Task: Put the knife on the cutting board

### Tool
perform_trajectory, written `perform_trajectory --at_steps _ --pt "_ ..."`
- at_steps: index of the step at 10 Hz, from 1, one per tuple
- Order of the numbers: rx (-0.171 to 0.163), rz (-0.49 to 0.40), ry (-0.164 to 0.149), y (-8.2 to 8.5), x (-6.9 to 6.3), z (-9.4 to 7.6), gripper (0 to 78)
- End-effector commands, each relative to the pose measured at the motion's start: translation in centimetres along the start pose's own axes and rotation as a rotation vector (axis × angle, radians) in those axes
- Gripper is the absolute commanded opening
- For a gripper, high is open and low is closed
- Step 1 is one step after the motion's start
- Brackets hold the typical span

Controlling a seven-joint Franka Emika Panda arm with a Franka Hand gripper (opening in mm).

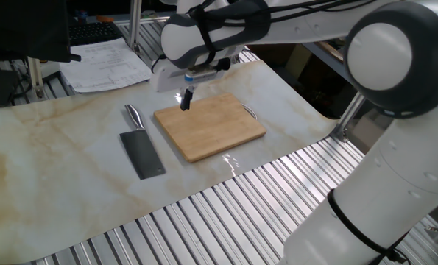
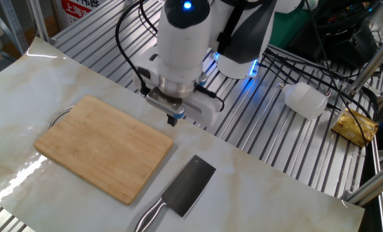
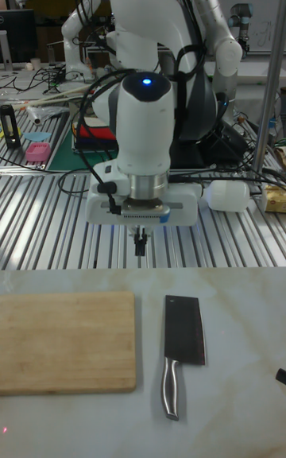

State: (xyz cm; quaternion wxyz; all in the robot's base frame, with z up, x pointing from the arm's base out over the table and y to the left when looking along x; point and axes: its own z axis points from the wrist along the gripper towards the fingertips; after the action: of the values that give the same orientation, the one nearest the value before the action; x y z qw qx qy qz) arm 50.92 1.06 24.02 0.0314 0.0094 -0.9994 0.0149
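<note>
The knife (image 1: 141,151), a cleaver with a dark grey blade and a shiny metal handle, lies flat on the marble mat beside the cutting board (image 1: 210,125). They lie apart, as the other fixed view also shows for the knife (image 2: 188,185) and the cutting board (image 2: 104,147). The board is a light wooden rectangle with a small metal loop on its far edge. My gripper (image 1: 185,99) hangs above the board's back corner nearest the knife, fingers together and holding nothing. In the tall fixed view the gripper (image 3: 140,245) is behind the gap between the board (image 3: 63,341) and the knife (image 3: 183,327).
Papers (image 1: 108,62) and a keyboard (image 1: 93,31) lie past the mat's far edge. A white plastic container (image 2: 305,100) and a yellow packet (image 2: 355,125) rest on the slatted metal table beside the robot's base. Cables hang around the arm.
</note>
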Motion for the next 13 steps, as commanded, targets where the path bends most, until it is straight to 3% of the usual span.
perform_trajectory --at_steps 1,4,10,12,13 --pt "-0.022 0.004 -0.007 0.0 -0.3 0.4 0.0" --pt "-0.024 -0.008 -0.013 -0.2 -1.0 1.0 0.0" --pt "-0.016 0.004 -0.029 -0.1 -1.1 1.7 0.0" --pt "-0.012 0.043 -0.019 -0.1 -1.1 1.7 0.0" --pt "-0.008 0.039 0.012 -0.1 -1.1 1.7 0.0"
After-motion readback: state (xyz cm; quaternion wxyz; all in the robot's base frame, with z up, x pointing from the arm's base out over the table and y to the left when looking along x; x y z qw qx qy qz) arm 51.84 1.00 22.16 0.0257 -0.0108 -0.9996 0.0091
